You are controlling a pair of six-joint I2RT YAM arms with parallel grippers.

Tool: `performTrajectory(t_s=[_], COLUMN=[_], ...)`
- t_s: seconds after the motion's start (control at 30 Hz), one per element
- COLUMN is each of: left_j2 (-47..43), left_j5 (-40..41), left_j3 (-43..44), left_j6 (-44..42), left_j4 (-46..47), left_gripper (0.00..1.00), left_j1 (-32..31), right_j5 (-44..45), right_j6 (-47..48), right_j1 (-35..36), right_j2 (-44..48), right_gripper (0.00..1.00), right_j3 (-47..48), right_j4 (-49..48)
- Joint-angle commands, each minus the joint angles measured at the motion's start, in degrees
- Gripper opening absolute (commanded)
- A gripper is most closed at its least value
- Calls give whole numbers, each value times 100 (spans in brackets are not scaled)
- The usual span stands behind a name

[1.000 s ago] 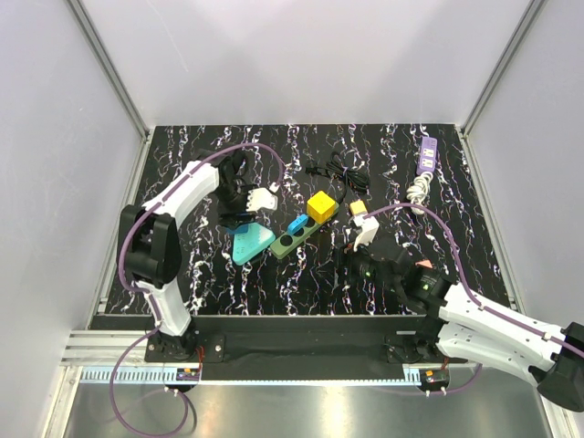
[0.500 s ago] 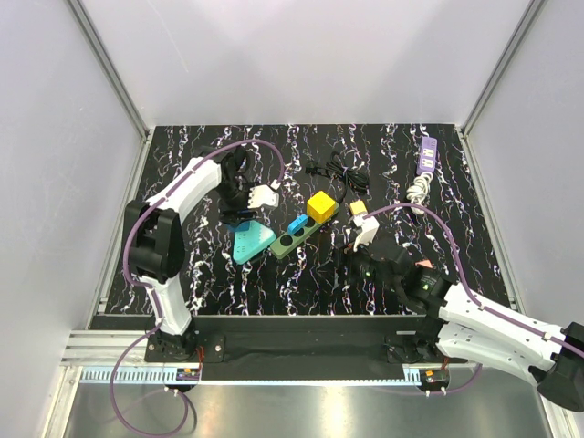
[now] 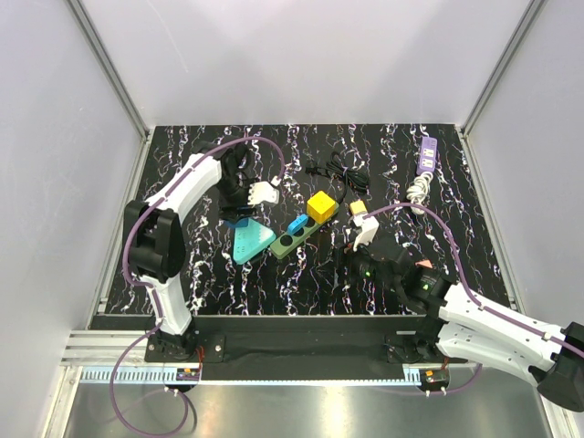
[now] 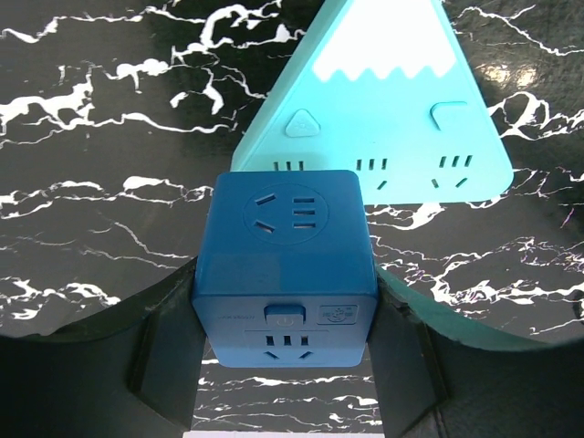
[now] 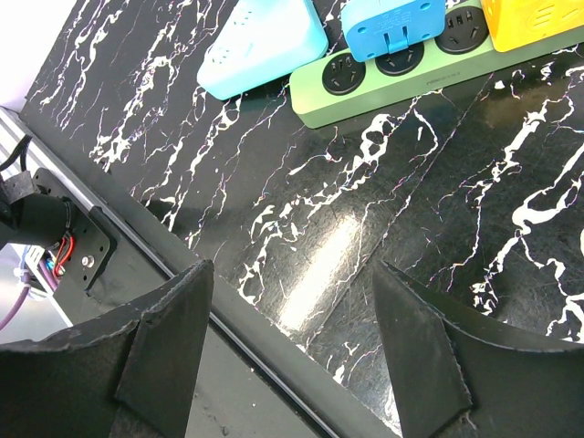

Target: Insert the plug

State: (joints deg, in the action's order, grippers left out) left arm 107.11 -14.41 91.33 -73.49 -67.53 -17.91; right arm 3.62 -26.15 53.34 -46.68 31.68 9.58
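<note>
Blue cube plug (image 4: 284,265) pinched in left gripper (image 4: 284,319), socket face camera-ward; right gripper (image 5: 292,310) wide, empty.

My left gripper (image 4: 285,339), clamped on the blue cube adapter (image 4: 285,246), edges a little toward the far side of the table, back from the teal triangular strip (image 4: 383,91). My white forearm (image 3: 182,187) swings with it, and the purple cable (image 3: 246,144) arches slightly higher.
</note>
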Motion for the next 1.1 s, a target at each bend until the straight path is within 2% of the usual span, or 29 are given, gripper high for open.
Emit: performTrajectory(t_s=[0.0,0.4,0.9,1.07], left_j2=[-208,126,442,495], left_j5=[-8,-448,-264,-536], left_j3=[298,201,60,165], left_j6=[-68,-104,-68,-139], left_j4=[-103,-112,-138,-94], left_gripper=[0,0,0,0], left_j1=[-2,24,69,60], right_j5=[86,95,104,122], right_j6=[66,31,93,102], right_j1=[27,27,27,27], right_j2=[-17,264,229,203], right_gripper=[77,77,77,77], right_j3=[22,-30,-31,-31], right_j4=[-273,-247,-238,-247])
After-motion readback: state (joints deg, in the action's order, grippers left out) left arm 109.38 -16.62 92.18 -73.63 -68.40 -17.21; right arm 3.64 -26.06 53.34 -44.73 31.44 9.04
